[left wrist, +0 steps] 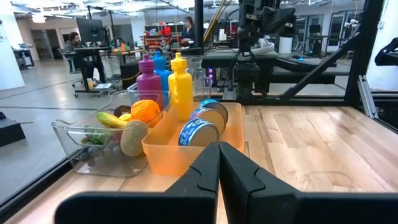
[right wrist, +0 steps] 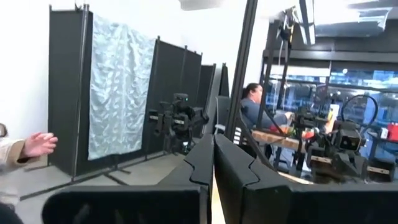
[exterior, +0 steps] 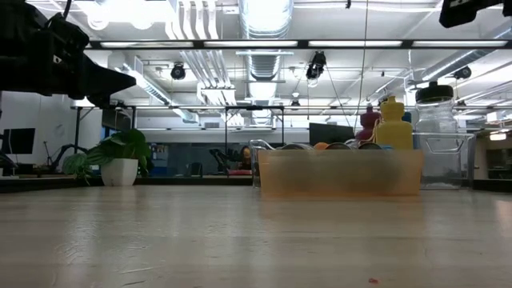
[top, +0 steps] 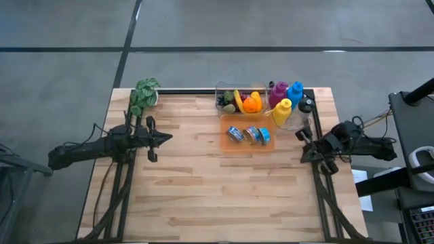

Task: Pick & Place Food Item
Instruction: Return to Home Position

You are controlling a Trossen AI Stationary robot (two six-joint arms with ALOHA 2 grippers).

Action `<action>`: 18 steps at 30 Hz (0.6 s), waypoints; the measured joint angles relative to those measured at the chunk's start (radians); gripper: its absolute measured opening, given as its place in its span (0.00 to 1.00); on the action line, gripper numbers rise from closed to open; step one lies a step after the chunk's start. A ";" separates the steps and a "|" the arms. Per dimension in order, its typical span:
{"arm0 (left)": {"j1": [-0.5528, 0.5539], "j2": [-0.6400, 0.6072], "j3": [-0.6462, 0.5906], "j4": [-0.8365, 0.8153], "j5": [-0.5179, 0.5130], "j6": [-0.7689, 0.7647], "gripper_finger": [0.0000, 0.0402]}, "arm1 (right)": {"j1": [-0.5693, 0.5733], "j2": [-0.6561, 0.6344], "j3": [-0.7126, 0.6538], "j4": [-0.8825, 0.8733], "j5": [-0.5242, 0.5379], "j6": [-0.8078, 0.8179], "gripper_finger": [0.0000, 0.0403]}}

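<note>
We see the left gripper (top: pixel 165 137) hanging over the left side of the counter (top: pixel 203 196), pointing toward the middle. Its two fingers are pressed together and hold nothing. The right gripper (top: pixel 302 135) sits at the counter's right edge, also closed and empty, and its wrist camera looks out into the room.

The kiwi (left wrist: pixel 132 137) lies in the left transparent bin (top: pixel 218 93) at the far edge of the counter, next to an orange (top: pixel 252 104) and a banana (top: pixel 238 99). It is well apart from the left gripper, ahead of it and toward the back. It is also well apart from the right gripper, which is on the other side of the containers.

An orange tray (left wrist: pixel 165 155) holding cans (top: pixel 248 135) stands just in front of that bin. The right transparent bin (top: pixel 306 122) beside it holds the yellow water bottle (top: pixel 282 112) upright, together with a purple bottle (top: pixel 277 93) and a blue bottle (top: pixel 294 91). The right gripper is near this bin but not touching it.
</note>
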 joint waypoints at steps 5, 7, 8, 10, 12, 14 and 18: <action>0.000 0.000 0.000 0.000 0.000 0.000 0.04 | 0.000 0.000 -0.099 0.154 0.002 0.033 0.02; 0.000 0.000 0.000 0.000 0.000 0.000 0.04 | 0.000 0.000 -0.128 0.157 0.002 0.033 0.02; 0.000 0.000 0.000 0.000 0.000 0.000 0.04 | 0.000 0.000 -0.140 0.155 0.002 0.033 0.02; 0.000 0.000 0.000 0.000 0.000 0.000 0.04 | 0.000 0.000 -0.164 0.156 0.002 0.035 0.02; 0.000 0.000 0.000 0.000 0.000 0.000 0.04 | 0.000 0.000 -0.186 0.158 0.002 0.036 0.02; 0.000 0.000 0.000 0.000 0.000 0.000 0.04 | 0.000 0.001 -0.207 0.153 0.002 0.040 0.02; 0.000 0.000 0.000 0.000 0.000 0.000 0.04 | 0.000 0.001 -0.212 0.111 0.002 0.038 0.02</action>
